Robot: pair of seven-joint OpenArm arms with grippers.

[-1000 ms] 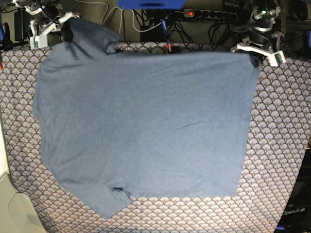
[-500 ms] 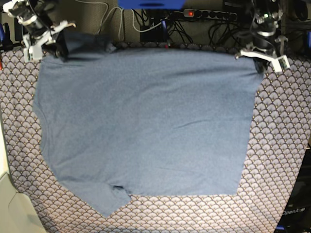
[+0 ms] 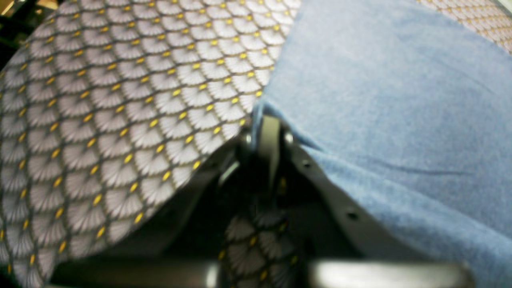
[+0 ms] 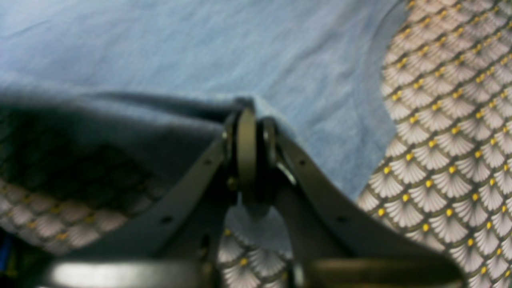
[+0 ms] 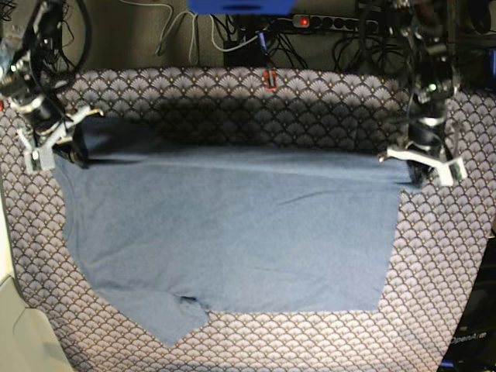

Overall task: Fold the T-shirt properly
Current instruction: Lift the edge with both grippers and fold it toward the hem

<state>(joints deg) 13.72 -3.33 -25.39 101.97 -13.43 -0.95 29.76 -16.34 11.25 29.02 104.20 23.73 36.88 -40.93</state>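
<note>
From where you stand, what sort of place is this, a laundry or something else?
Probably a robotics lab bench, not a laundry: two robot arms hold a T-shirt over a patterned tablecloth, with a power strip and tangled cables behind.

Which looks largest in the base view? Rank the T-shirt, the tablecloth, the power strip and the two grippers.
1. tablecloth, spreading past the shirt on every side
2. T-shirt
3. left gripper and right gripper: they look about alike, so no ranking between them
4. power strip, which lies farther back

left end effector (image 3: 267, 129) pinching T-shirt (image 3: 392, 104) edge, tablecloth (image 3: 120, 112)
</note>
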